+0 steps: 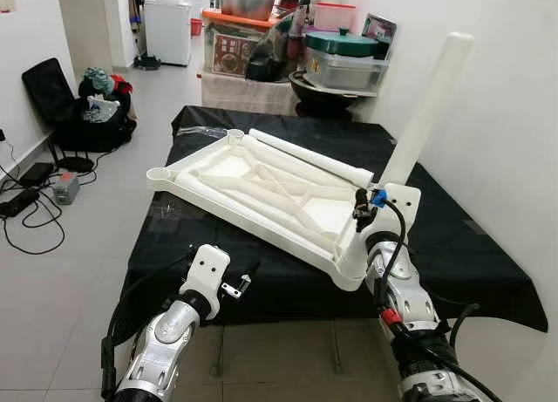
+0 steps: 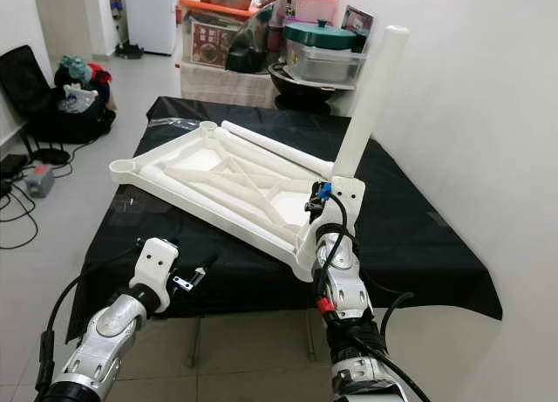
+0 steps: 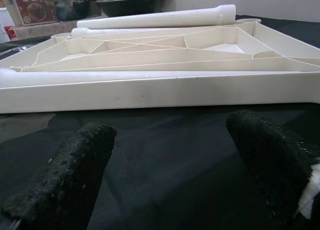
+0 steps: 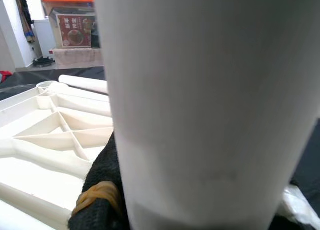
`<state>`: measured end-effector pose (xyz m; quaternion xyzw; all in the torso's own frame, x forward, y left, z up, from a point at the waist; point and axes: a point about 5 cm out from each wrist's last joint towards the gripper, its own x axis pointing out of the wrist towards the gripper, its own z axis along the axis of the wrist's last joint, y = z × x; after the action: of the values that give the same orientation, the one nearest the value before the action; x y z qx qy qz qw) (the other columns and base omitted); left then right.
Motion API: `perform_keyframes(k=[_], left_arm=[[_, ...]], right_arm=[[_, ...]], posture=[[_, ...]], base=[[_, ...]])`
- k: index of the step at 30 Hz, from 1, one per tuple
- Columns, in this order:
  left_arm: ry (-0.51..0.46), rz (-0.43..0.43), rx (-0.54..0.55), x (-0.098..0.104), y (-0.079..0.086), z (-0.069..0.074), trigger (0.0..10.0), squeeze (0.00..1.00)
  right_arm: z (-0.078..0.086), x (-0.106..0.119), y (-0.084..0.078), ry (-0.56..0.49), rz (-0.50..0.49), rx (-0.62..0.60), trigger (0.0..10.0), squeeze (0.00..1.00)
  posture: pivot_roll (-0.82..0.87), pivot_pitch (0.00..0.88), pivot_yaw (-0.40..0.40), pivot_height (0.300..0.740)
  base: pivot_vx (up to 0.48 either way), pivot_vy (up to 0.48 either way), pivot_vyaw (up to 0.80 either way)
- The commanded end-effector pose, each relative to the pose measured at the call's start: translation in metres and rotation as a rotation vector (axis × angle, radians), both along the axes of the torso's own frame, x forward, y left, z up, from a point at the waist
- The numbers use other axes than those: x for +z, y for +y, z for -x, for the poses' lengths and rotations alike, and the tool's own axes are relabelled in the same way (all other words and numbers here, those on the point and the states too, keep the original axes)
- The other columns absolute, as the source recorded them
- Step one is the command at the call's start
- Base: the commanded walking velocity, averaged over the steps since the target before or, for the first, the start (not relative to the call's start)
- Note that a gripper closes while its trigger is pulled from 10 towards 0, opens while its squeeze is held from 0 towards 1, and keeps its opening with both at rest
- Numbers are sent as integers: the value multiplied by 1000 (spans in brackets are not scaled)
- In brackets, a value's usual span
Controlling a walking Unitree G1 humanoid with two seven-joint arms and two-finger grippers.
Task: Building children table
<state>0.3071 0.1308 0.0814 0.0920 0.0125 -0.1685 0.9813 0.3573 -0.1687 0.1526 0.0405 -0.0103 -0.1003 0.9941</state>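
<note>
A white plastic tabletop (image 1: 261, 188) lies upside down on a table draped in black cloth (image 1: 471, 245), ribbed underside facing up. Its near right corner is short of the cloth's front edge. Empty round leg sockets show at the far corner and the left corner.

One white leg (image 1: 425, 110) stands up, slightly tilted, from the near right corner socket. The right gripper (image 1: 370, 201) is at the base of this leg. Its fingers (image 4: 100, 190) appear closed against the tube, though the right wrist view is too close to the leg to confirm the grip fully.

A second leg (image 1: 309, 158) lies loose along the tabletop's far right edge, and a third leg (image 1: 253, 219) lies along the near left edge.

The left gripper (image 3: 170, 155) hovers low over the black cloth just in front of the tabletop's near side wall. Its fingers (image 3: 65, 180) are spread wide apart and hold nothing.
</note>
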Motion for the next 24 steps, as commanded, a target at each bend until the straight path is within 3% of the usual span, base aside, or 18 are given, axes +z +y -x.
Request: perform_keyframes(k=[1,24], left_arm=[[20,-14,-5,-4,-1,1,10000,0],[21,-15,-17,-4,-4,0,10000,0]], right_arm=[[13,-46,-11,195,-5,-52,10000,0],[3,-31,-5,134,69,65,10000,0]], posture=[[59,0,-132,740],[55,0,-130,740]], base=[[0,0,0],[0,0,0]])
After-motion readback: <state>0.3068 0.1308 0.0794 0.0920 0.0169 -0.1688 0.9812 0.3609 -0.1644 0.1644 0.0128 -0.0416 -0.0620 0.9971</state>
